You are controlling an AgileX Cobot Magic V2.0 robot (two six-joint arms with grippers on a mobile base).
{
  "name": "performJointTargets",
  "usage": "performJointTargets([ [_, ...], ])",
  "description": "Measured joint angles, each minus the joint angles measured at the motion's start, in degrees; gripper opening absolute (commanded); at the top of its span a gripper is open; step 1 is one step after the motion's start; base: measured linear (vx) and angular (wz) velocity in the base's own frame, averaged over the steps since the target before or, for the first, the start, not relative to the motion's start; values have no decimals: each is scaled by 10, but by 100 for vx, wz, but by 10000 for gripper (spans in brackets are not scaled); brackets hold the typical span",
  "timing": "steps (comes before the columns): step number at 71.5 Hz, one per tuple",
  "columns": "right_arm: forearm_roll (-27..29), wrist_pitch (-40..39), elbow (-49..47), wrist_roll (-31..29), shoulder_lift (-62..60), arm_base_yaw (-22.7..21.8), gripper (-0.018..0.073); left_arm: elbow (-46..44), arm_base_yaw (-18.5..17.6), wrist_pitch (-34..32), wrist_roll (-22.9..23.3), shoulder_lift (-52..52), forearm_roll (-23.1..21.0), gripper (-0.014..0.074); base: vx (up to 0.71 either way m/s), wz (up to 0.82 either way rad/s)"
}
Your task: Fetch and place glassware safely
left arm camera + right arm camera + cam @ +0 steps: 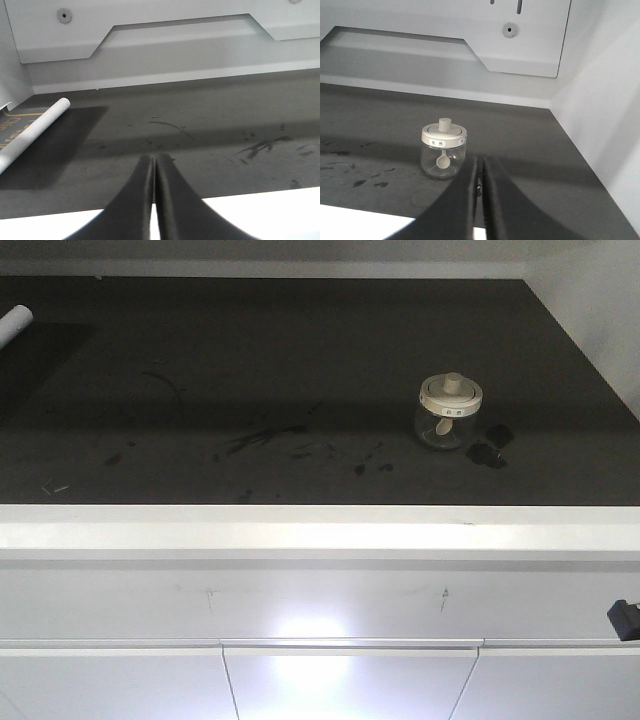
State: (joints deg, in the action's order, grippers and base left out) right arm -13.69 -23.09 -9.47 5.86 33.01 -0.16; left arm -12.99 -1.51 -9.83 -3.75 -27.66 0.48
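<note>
Front view: the glass jar (pixel 450 412) stands upright on the dark bench (pixel 300 350) toward 3 o'clock, with its lid (pixel 450 391) on. A white tube (pixel 15 322) lies far off at 10 o'clock.

Left wrist view: the left pincer (pixel 154 159) is clenched on nothing, and the white tube lies at its 9 o'clock.

Right wrist view: the right pincer (pixel 481 161) is clenched and empty. The glass jar stands near it at 10 o'clock, ungripped.

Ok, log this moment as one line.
glass jar: upright on dark counter, untouched | left gripper: shut, empty | right gripper: shut, empty, facing jar
</note>
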Motion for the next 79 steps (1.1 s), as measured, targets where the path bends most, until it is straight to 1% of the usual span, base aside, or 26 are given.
performJointTargets([
  [6, 0, -3, 0, 5, 0, 0, 172, 0, 0, 0, 0, 0, 0, -7, 0, 0],
  [16, 0, -8, -8, 9, 20, 0, 343, 0, 0, 0, 0, 0, 0, -7, 0, 0],
  [21, 0, -13, -16, 9, 46, 0, 407, 0, 0, 0, 0, 0, 0, -7, 0, 0],
  [25, -2, -22, -26, 9, 71, 0, 434, 0, 0, 0, 0, 0, 0, -7, 0, 0],
  [44, -43, -69, -111, 10, 213, 0, 439, 0, 0, 0, 0, 0, 0, -7, 0, 0],
  [69, -53, -154, -262, 15, 450, 0, 439, 0, 0, 0, 0, 0, 0, -7, 0, 0],
  [74, -65, -157, -296, 22, 490, 0, 439, 0, 0, 0, 0, 0, 0, -7, 0, 0],
  [79, -94, -157, -337, 44, 535, 0, 439, 0, 0, 0, 0, 0, 0, -7, 0, 0],
])
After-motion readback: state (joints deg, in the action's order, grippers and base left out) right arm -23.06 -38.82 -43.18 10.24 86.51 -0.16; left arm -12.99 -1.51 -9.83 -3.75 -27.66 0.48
